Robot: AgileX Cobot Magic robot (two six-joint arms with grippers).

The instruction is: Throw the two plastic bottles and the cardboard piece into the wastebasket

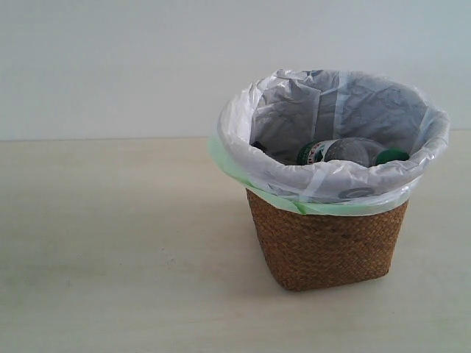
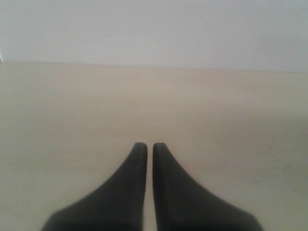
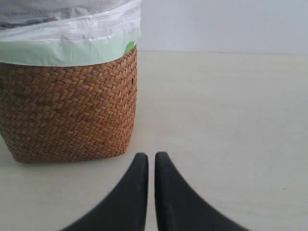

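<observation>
The brown wicker wastebasket [image 1: 324, 246] with its white bag stands right of centre on the table. Inside it lies the bottle with the green-and-white label and green cap [image 1: 352, 152]. The red-label bottle and the cardboard piece are hidden from view. Neither gripper shows in the exterior view. In the left wrist view my left gripper [image 2: 149, 146] is shut and empty over bare table. In the right wrist view my right gripper [image 3: 151, 155] is shut and empty, close beside the wastebasket [image 3: 67, 115], apart from its woven wall.
The pale wooden table [image 1: 110, 257] runs back to a plain light wall [image 1: 110, 66]. The bag's pale green edge [image 1: 232, 170] folds down over the basket rim.
</observation>
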